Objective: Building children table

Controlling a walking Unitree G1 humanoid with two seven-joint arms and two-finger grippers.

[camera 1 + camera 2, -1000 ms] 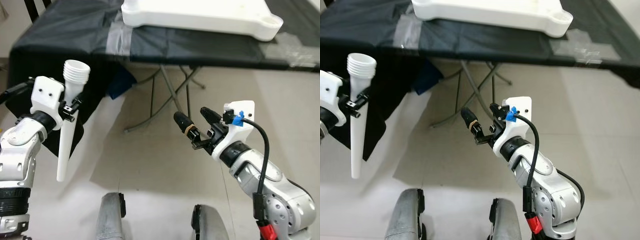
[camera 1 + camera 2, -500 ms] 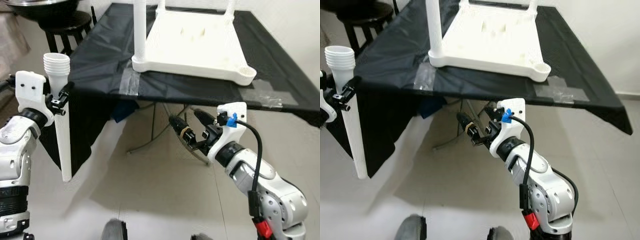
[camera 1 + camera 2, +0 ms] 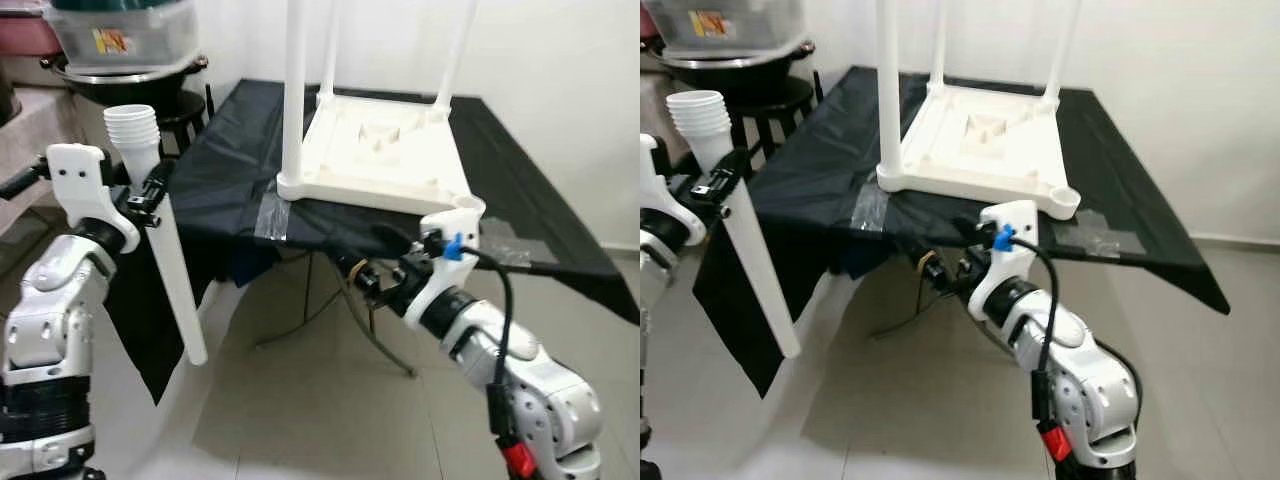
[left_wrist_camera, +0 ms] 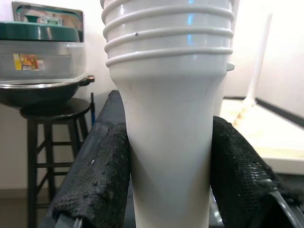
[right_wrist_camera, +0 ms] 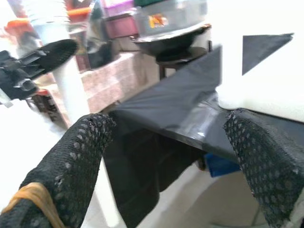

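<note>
Your left hand (image 3: 143,198) is clamped on a white table leg (image 3: 172,270), gripping it just below the ribbed threaded end; in the left wrist view both black fingers (image 4: 97,183) press against the leg's sides. The leg hangs tilted, threaded end up beside the hand, plain end slanting down above the tiled floor (image 3: 330,400).

Your right hand (image 3: 375,262) is raised in front of the near edge of the tabletop (image 3: 230,165), which is draped in black cloth. Its fingers stand apart with nothing between them, and one finger wears a tan rubber band (image 5: 28,194).

The white children's table (image 3: 385,165) lies upside down on the cloth, with three legs already standing up from it. Its near right corner socket (image 3: 1064,201) has no leg in it and sits just beyond your right hand.

To your left, past the held leg, a dark stool (image 3: 770,100) carries a wok with a lidded plastic container (image 3: 725,25) on top.
</note>
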